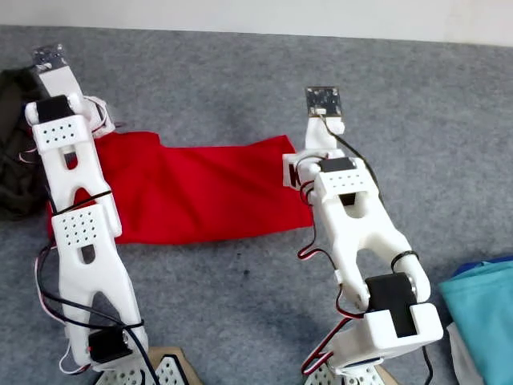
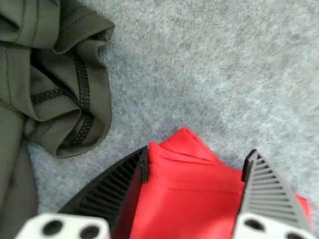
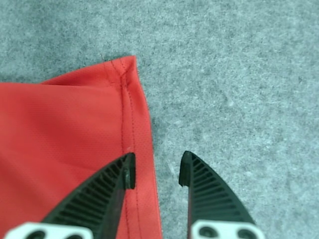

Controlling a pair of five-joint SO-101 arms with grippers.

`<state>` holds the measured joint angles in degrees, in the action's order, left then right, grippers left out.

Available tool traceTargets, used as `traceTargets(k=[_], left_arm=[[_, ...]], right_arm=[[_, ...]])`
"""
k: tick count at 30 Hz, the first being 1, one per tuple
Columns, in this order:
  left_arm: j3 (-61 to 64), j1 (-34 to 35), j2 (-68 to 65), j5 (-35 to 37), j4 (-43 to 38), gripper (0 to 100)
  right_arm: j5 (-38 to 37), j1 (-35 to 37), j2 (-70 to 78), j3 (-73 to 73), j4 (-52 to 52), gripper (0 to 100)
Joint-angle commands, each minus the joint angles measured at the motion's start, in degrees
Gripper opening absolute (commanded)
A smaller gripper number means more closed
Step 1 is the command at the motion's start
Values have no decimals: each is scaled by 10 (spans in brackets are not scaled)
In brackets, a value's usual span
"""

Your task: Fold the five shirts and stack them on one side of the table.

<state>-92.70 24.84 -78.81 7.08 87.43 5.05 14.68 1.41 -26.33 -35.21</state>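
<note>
Red shirt (image 1: 200,188) is lying flat on the grey table (image 1: 240,72) as a long band, apparently already folded lengthwise, and is spanning the gap between the two arms.

Left tool (image 2: 198,162) is sitting over the red shirt's left end. Its jaws are standing apart and straddling a corner where several layers are stacking up. Right tool (image 3: 158,164) is sitting at the red shirt's right edge, jaws also parted, one over the stitched hem and the other over bare table just beside it. Neither appears to be pinching cloth.

A dark olive shirt (image 2: 50,74) is lying bunched just past the red shirt's left end. A teal shirt (image 1: 485,309) is lying well off to the red shirt's right.

Handling, my judgement: the fabric is looking thin, light and limp, so it is likely going to sag and drag when lifted. The knit is looking slightly slick, so layers may be sliding apart. The best hold is probably the hem and the stacked corner, with all layers taken together. The olive shirt is lying close enough to be snagging.
</note>
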Motion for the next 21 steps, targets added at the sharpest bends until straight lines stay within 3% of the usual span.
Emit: traceTargets(k=[1,11,18,21], left_arm=[[-12,4,-13,-2,-23,309],[-11,-9,-49,-2,-82,300],[-12,-11,-45,-1,-86,44],[-30,-11,-45,-1,-84,8]], right_arm=[[-7,7,-32,2,10,156],[-7,8,-32,2,10,156],[-7,8,-32,2,10,156],[-7,7,-32,2,10,156]])
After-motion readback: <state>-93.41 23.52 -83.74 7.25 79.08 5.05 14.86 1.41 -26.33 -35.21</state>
